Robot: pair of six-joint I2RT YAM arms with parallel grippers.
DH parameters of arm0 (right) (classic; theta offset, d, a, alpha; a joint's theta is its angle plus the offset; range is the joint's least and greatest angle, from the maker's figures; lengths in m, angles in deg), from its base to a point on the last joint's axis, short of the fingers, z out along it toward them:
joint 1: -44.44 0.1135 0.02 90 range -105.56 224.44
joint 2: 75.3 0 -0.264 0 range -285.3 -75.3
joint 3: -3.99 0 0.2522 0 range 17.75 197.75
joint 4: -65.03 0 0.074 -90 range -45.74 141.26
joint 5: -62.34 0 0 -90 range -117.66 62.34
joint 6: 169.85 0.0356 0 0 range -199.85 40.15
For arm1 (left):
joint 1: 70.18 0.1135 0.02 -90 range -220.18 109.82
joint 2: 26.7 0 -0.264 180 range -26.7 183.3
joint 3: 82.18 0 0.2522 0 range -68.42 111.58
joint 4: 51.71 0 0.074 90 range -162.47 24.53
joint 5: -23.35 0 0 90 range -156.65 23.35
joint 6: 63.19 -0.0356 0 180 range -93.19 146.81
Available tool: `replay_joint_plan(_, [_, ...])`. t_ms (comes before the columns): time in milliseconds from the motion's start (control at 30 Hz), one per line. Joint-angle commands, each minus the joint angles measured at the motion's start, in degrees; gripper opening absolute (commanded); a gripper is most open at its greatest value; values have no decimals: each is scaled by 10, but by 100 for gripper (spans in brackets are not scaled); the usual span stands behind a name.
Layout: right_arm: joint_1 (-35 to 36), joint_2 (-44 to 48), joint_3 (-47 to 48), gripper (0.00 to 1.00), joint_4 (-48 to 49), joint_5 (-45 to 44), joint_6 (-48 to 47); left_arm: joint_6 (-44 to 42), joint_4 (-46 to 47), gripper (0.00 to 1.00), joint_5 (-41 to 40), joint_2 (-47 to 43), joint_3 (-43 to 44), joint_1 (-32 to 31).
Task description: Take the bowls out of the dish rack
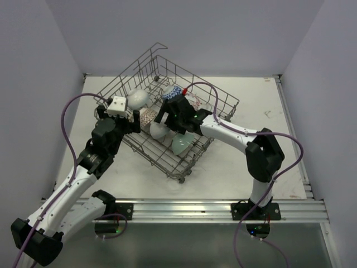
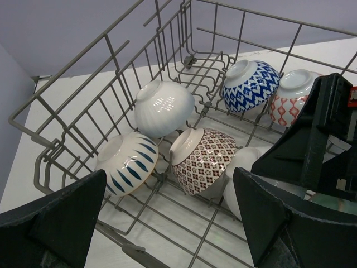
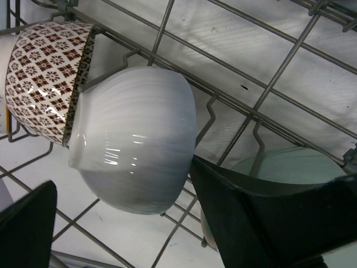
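The right gripper (image 3: 120,223), jaws spread, hovers inside the dish rack (image 1: 220,95), a plain white bowl (image 3: 134,139) on its side between its fingers (foot leftward); the left gripper (image 2: 167,223), also spread, waits at the rack's left edge.

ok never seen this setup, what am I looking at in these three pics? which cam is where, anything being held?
Two small robot arms are bolted at the near edge of a white table. The overhead picture is from a fixed camera above and behind them. The other two come from cameras on each wrist, so the black shapes at their lower edges are that arm's own fingers.

On the table stands a grey wire dish rack with rice bowls in it. The left wrist view shows a plain white bowl, a blue-patterned one and a brown-patterned one, among others.

The left gripper is open at the rack's edge. The right gripper is open around another white bowl. Nothing is held yet.
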Motion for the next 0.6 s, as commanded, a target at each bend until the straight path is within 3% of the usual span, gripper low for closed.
replay_joint_plan(0, [5, 16, -24, 99, 57, -9, 50, 9, -3, 100, 7, -1, 23, -5])
replay_joint_plan(267, [7, 36, -143, 92, 256, 21, 129, 10, -3, 100, 9, 0, 23, -10])
replay_joint_plan(567, [16, 38, -167, 78, 299, 57, 137, 9, -3, 100, 13, 3, 23, -13])
